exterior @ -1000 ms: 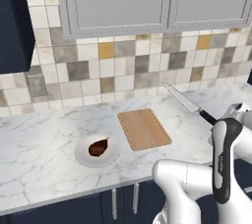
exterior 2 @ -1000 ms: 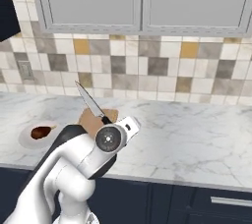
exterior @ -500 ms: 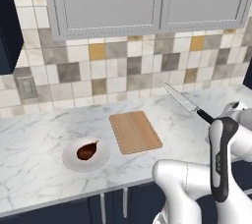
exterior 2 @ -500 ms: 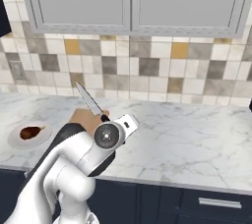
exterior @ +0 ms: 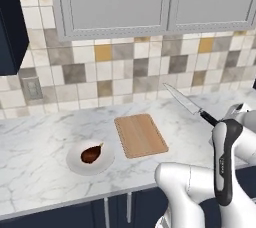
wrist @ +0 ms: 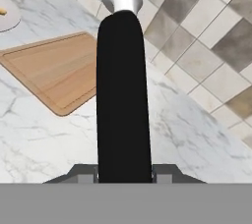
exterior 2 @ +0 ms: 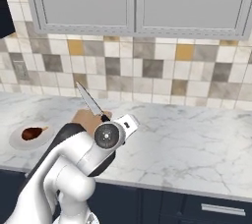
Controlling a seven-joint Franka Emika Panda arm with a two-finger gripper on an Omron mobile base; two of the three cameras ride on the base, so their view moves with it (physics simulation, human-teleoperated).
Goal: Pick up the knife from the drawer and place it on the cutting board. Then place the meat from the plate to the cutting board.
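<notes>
My gripper (wrist: 123, 171) is shut on the black handle of the knife (wrist: 123, 95). It holds the knife (exterior: 186, 102) above the marble counter, right of the cutting board (exterior: 141, 135), with the silver blade pointing up toward the tiled wall. In the right base view the knife (exterior 2: 89, 100) rises from my gripper (exterior 2: 114, 124) in front of the cutting board (exterior 2: 87, 118). The light wooden cutting board (wrist: 54, 70) lies bare. Left of it stands the white plate (exterior: 75, 167), and the reddish-brown meat (exterior: 91, 154) lies on it. The meat (exterior 2: 33, 132) also lies on the plate (exterior 2: 15, 142). The drawer is in view under the counter.
Grey upper cabinets (exterior: 150, 2) hang above the tiled backsplash, and a dark navy cabinet (exterior: 10, 22) is at the far left. A wall outlet (exterior: 32, 89) sits left of the plate. Navy fronts with a silver handle (exterior 2: 221, 210) lie under the counter edge.
The whole scene has shifted slightly in both base views, so the base has moved. The knife stays in the shut gripper, held the same way above the counter.
</notes>
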